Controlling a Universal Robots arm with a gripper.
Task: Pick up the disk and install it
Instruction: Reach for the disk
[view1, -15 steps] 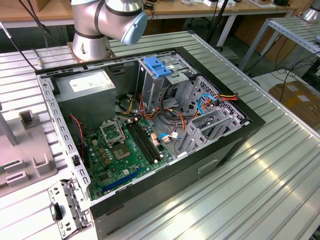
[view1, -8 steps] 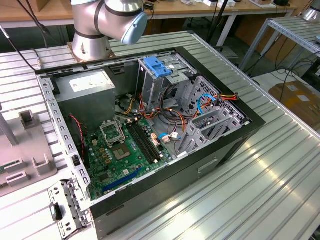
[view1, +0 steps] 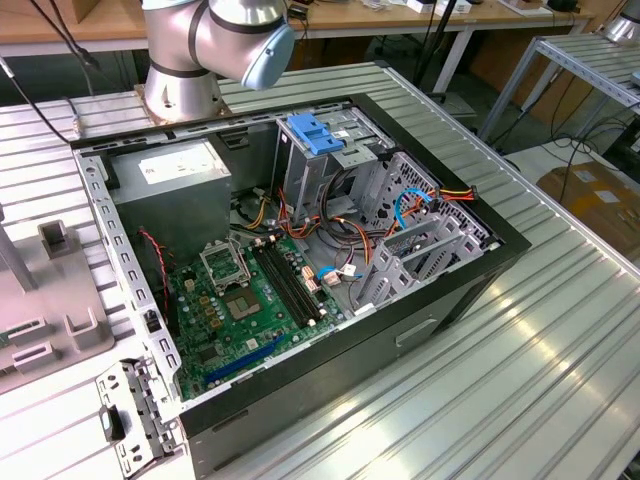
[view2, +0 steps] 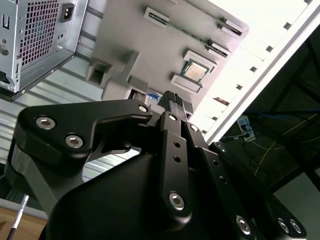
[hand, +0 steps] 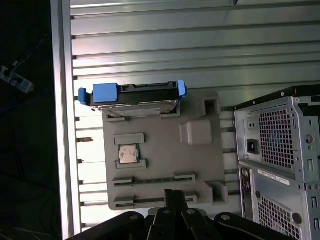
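The disk (hand: 132, 96) is a thin black slab in bright blue rails, with a square blue tab (hand: 105, 92) at one end and a smaller blue nub at the other. It stands on its long edge in a slot at one end of a grey holder plate (hand: 195, 165), which lies on the ribbed metal table (hand: 200, 40). There is one disk and one plate. The plate also carries one square processor chip (hand: 128, 154) and two long narrow strips in slots. One computer case (hand: 280, 165) stands just beside the plate.

The gripper (hand: 175, 196) hovers high over the plate's middle, well apart from the disk. Its fingers are drawn together with nothing between them, which also shows in the second wrist view (view2: 172, 97).

The disk is seen edge-on, so its broad faces are hidden. The gripper's body covers the plate's nearer edge, and the case is cut off by the picture's border. In the exterior view the case (view1: 300, 270) lies open, with the arm (view1: 215, 40) behind it.
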